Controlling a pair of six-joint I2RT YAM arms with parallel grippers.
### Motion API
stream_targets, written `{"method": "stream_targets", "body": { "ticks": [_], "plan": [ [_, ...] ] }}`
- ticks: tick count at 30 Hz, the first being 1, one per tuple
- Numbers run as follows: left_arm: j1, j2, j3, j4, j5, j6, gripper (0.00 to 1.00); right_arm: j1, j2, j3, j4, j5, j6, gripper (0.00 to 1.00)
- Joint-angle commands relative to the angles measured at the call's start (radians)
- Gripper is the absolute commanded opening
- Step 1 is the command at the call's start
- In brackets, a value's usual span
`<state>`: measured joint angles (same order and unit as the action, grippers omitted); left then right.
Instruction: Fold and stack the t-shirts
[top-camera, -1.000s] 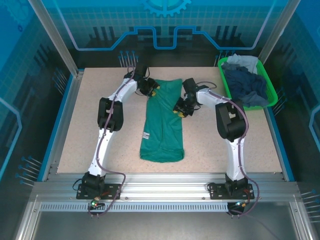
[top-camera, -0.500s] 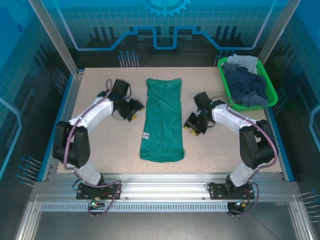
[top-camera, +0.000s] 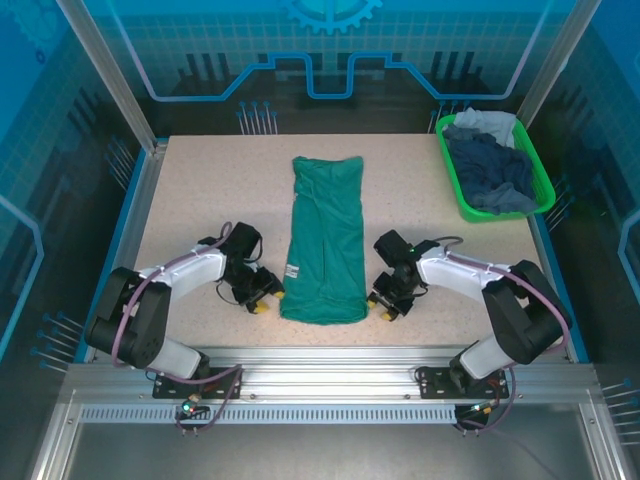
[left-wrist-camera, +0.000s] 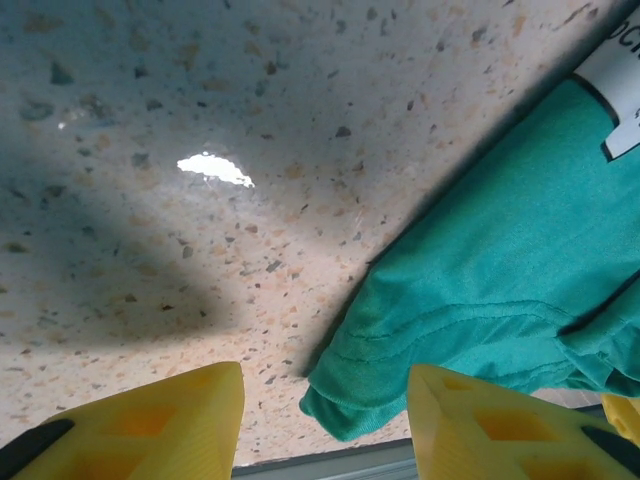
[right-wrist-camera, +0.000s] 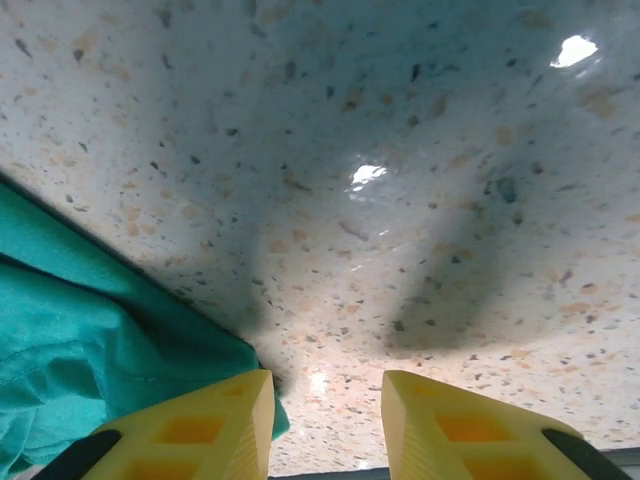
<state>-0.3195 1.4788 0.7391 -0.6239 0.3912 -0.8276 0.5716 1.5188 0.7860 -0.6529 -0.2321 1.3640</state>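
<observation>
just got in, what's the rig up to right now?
Both arms are working a teal-green t-shirt, which lies folded into a long narrow strip in the middle of the table. Both grippers are low at its near end, open and holding nothing. The left gripper has the near-left corner between its fingers, and the right gripper sits just beside the near-right edge. The other shirts are piled in the green basket at the far right.

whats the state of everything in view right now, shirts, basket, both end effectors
teal t-shirt: folded into a long strip, flat on the table, not gripped
navy and grey-blue shirts: unfolded, heaped in the basket
green basket: upright, full of shirts
left end effector: open, straddling the teal t-shirt's near corner
right end effector: open over bare table, beside the teal t-shirt's other near corner
</observation>
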Motion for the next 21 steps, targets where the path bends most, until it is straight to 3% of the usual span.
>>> {"method": "stream_targets", "body": {
  "ticks": [1, 12, 21],
  "plan": [
    [-0.006, -0.008, -0.016, 0.024, 0.027, 0.035, 0.47, 0.036, 0.012, 0.029, 0.040, 0.049, 0.053, 0.35],
    [-0.012, 0.014, -0.050, 0.099, 0.042, 0.007, 0.44, 0.079, -0.110, 0.018, -0.056, 0.192, 0.124, 0.35],
    [-0.013, 0.019, -0.040, 0.087, 0.049, 0.022, 0.43, 0.055, -0.051, 0.019, 0.038, 0.125, 0.103, 0.35]
  ]
}}
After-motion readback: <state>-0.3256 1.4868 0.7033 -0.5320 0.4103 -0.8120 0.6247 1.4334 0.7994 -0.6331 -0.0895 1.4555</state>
